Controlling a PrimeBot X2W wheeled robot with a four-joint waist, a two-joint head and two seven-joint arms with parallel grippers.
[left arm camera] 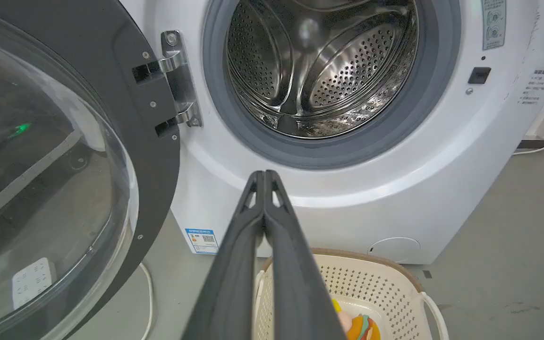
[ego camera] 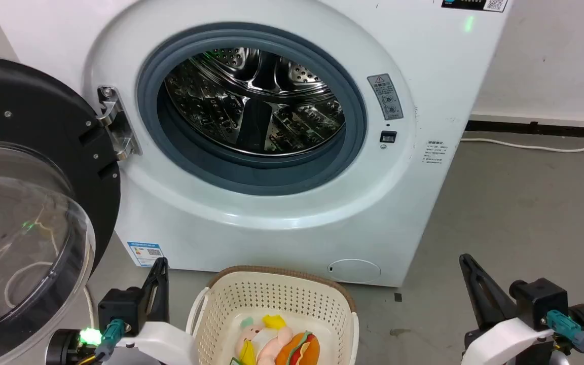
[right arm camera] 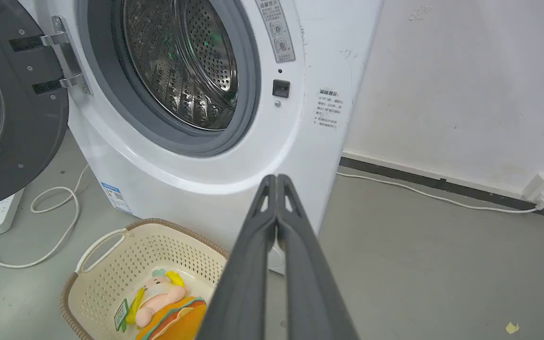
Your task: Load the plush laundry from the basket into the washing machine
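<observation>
Nothing is loaded yet: my left fingers (left arm camera: 265, 182) and right fingers (right arm camera: 276, 182) are both pressed shut and empty, the plush toys (right arm camera: 163, 304) lie in the basket (right arm camera: 111, 283) below and between them, and the washer (ego camera: 271, 228) ahead of the tips has its door (ego camera: 69, 132) swung open and its drum (ego camera: 256, 101) bare.

The large white front-loading washing machine (ego camera: 282, 233) had a grey rubber gasket (ego camera: 251, 175) around a shiny perforated steel drum (ego camera: 211, 111); its door (ego camera: 43, 111) was black-framed clear plastic. Before the machine, the small cream perforated plastic basket (ego camera: 277, 296) wore a brown woven-look rim (ego camera: 282, 269) and held orange, green, red, yellow and pale pink plush laundry (ego camera: 277, 342).
</observation>
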